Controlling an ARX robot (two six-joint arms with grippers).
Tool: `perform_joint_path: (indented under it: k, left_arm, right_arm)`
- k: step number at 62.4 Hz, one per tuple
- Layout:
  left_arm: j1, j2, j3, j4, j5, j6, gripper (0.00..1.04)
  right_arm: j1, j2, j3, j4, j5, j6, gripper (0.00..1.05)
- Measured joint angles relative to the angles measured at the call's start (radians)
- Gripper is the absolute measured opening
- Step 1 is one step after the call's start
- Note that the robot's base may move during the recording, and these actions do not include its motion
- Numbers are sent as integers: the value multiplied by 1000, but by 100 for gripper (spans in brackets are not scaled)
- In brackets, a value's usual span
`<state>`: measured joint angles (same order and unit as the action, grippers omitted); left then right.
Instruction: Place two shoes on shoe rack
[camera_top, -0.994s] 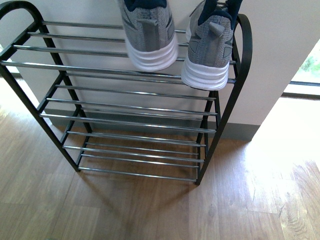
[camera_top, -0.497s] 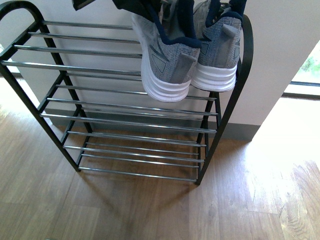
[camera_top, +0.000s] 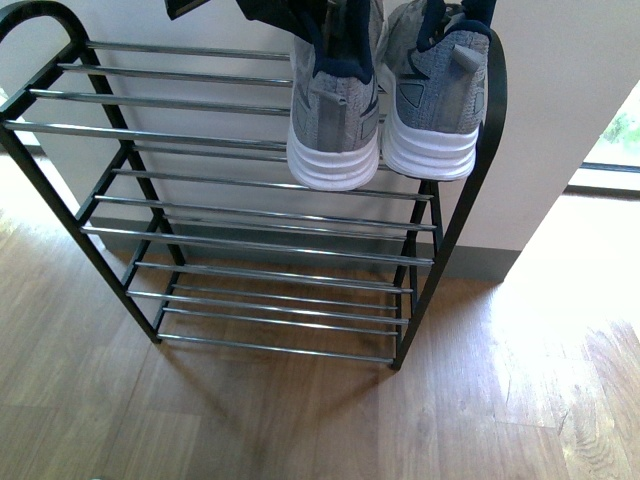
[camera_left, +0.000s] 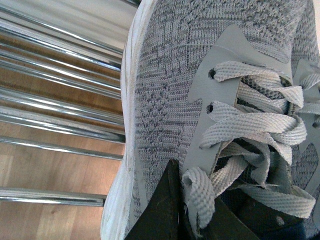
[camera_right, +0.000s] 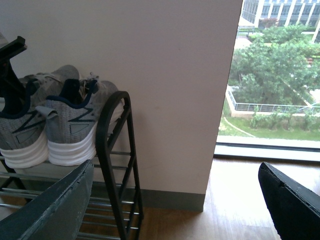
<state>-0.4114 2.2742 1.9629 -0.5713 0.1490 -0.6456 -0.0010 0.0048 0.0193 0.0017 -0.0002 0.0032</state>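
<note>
Pale wall behind the shoe rack: one sneaker sits up top; left jaws grip its mate, due setting down next; right jaws gape empty.

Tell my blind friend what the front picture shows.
Two grey sneakers, heels toward us, side by side at the right end of a black rack's top tier. The left gripper holds the left sneaker from above. Wood floor below.

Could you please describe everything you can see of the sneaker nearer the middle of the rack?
The sneaker is grey knit with a navy collar, grey laces, a heel tab and a thick white sole. It sits upright atop the rack, heel overhanging the front rod, beside its twin. The left gripper grips it at the laces.
</note>
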Motion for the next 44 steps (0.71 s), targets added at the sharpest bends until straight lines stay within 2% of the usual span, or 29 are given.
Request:
perform_joint_path:
  k: [35, 41, 44]
  left_arm:
    - [16, 21, -30, 15, -21, -70, 1]
    - [14, 21, -32, 47, -18, -48, 16]
    - [12, 19, -32, 55, -11, -35, 29]
  right_arm:
    - [0, 0, 0, 0, 0, 0, 96]
    - [0, 0, 0, 0, 0, 0, 95]
    - [0, 0, 0, 0, 0, 0, 95]
